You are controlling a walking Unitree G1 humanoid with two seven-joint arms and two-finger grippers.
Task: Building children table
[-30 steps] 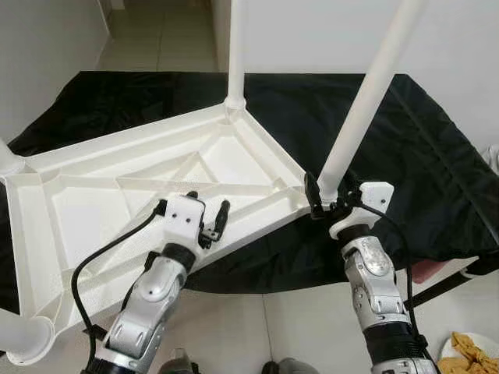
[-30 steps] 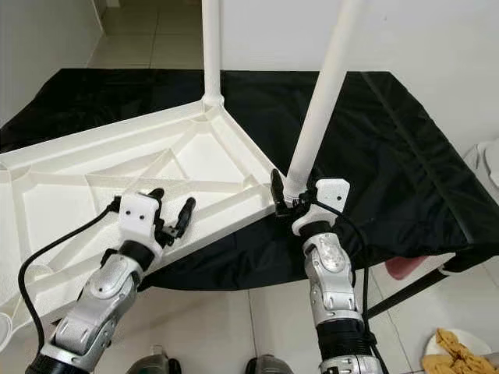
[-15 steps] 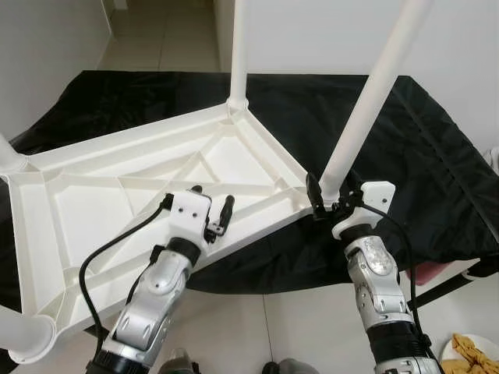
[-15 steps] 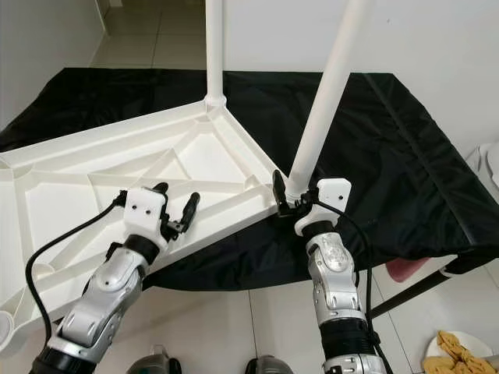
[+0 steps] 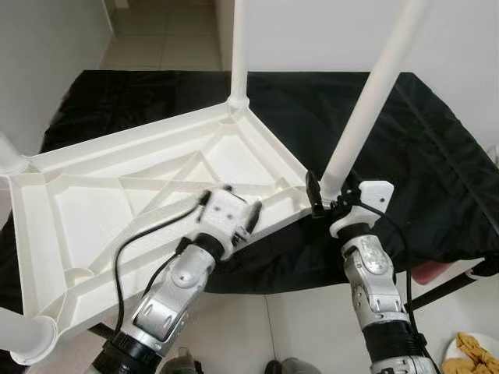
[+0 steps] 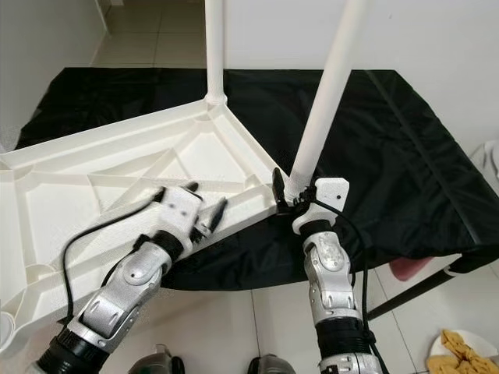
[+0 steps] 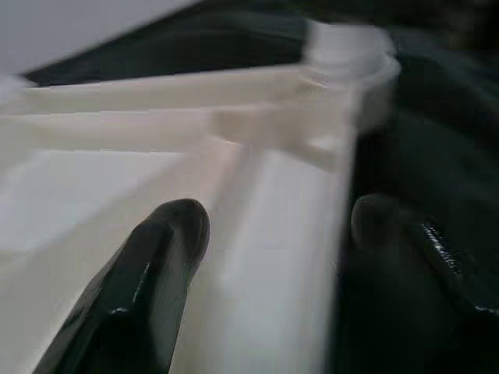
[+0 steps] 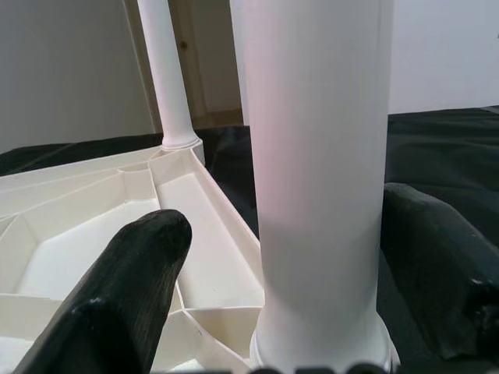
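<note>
Shifted rightward along the upturned white plastic tabletop (image 5: 101, 202), my left gripper (image 5: 238, 220) splayed astride its rim, wrist view blurred, my right gripper (image 5: 331, 196) parted round the white tubular leg (image 5: 366, 101).

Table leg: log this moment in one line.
right claw: around table leg, at base | left claw: open, astride tabletop edge | tabletop: upside down

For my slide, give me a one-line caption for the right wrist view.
Right end effector straddling the white table leg above the overturned tabletop.

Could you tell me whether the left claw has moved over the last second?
Yes. The left claw has moved right along the upturned white plastic tabletop, toward the corner where the right claw brackets the white tubular leg.
</note>
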